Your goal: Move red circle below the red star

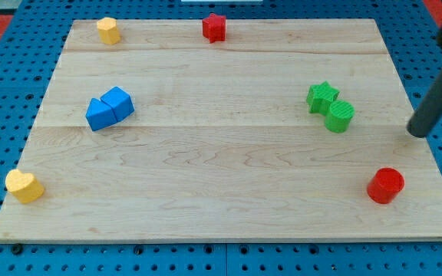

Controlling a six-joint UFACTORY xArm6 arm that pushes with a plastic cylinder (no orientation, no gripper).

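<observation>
The red circle [385,185] sits near the board's lower right corner. The red star [215,27] sits at the top edge, near the middle. My tip [417,134] is at the board's right edge, above and to the right of the red circle, apart from it. The rod slants up to the view's right.
A green star [322,97] and a green circle [340,116] touch each other at the right. Two blue blocks [109,109] lie together at the left. A yellow block [108,31] is at the top left, a yellow heart [24,186] at the lower left.
</observation>
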